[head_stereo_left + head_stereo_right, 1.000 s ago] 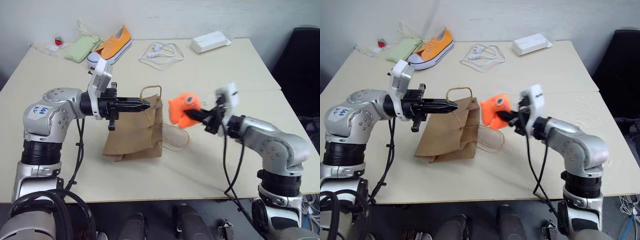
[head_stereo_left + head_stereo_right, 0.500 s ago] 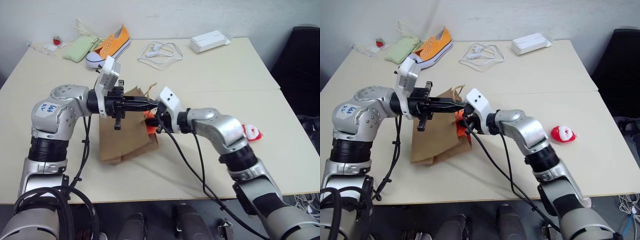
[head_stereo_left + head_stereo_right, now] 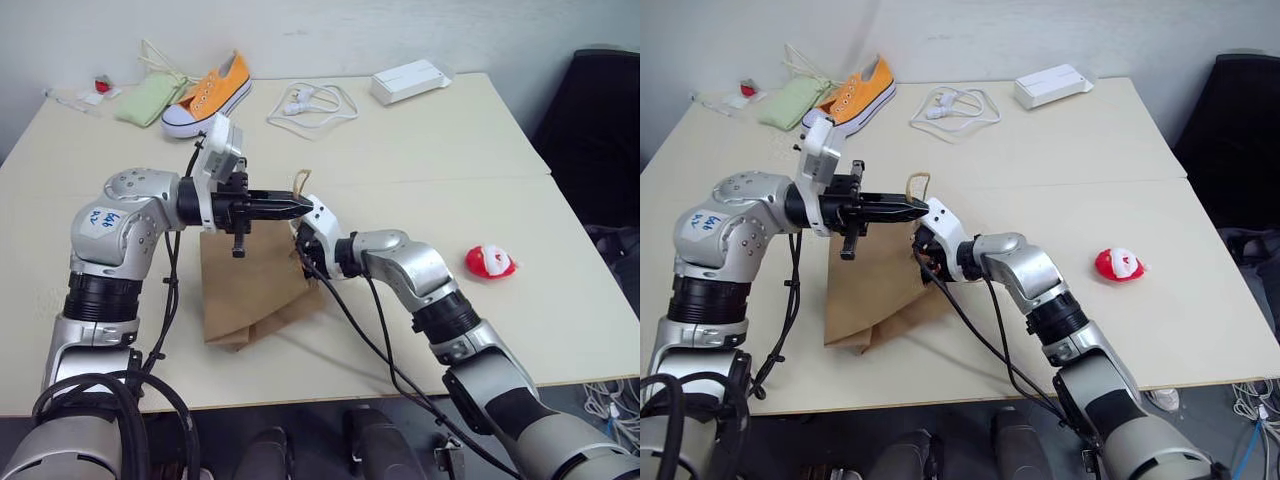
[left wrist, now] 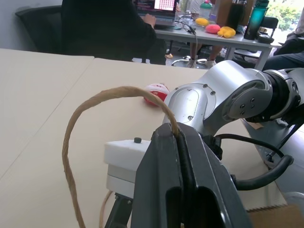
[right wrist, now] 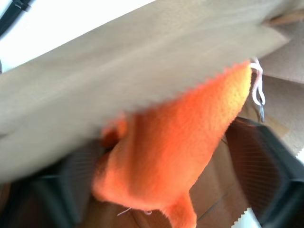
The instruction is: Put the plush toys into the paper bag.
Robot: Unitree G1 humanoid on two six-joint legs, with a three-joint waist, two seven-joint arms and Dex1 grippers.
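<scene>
**Soft toys, a floppy bag, and a mouth we cannot see into**

Our left end effector is pinched tight on the cord handle of the paper bag, lifting the bag's top edge off the surface. Our right end effector sits just below it at the bag's mouth. In the right wrist view its fingers stand wide, with the orange fish lying loose between them against the brown paper.

We judge both toys light, squashy and non-slip, so a pinch across the body should hold. The bag is thin, creases easily, and would sag if the handle slipped. The red-and-white toy rests on the surface well away from the right end effector, on the side away from the bag.

From the head views the bag wall and our right wrist hide the fish, so how deep it sits is unclear. We cannot tell whether it rests on the bag's bottom or is caught at the lip.
</scene>
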